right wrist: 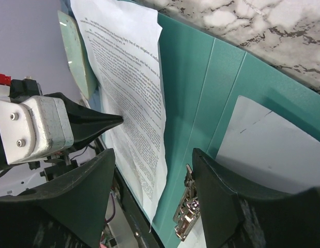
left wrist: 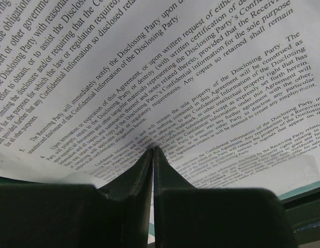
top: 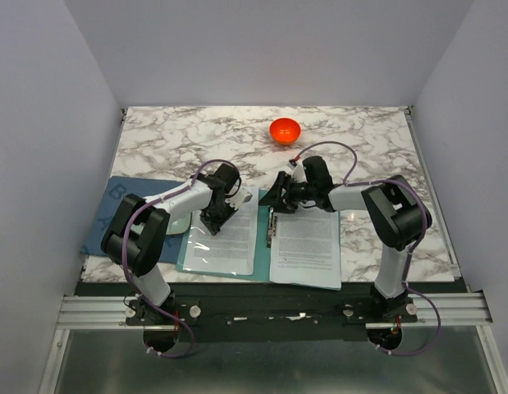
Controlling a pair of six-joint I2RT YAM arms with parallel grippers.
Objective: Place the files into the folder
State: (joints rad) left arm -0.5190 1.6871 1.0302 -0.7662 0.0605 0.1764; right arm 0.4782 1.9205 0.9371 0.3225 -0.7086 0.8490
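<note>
Left hand (left wrist: 153,151): closed, tips meeting right on the left sheet (left wrist: 165,77). It looks like a pinch, since the paper bows up around the tips. We read that as holding the sheet, not just pressing on it.

Right hand (right wrist: 152,155): jaws wide apart and holding nothing. It hovers over the far end of the folder (right wrist: 201,77) spine, with the clip (right wrist: 184,219) just below and between its fingers.

The folder lies open and flat on the tabletop (top: 360,139), near the edge, between the two arms. The right sheet (top: 307,242) sits on its right half. The left sheet is over its left half.

Key relation: the left sheet's long axis runs near-far, parallel to the spine. The clip lies to the right of the sheet's spine-side edge. The left hand is near the sheet's middle, a little to the left, so it is the nearer arm by default. From the right hand, the sheet lies to the left, and its spine-side edge is just beside the left finger.

Our call: the next move is a short shift of the left sheet rightward, toward the clip, keeping its edge parallel to the spine. The right hand looks placed to work the clip or steady that edge.

Risk: the paper is thin and already bowed, so pushing from one spot may buckle it rather than slide it.
</note>
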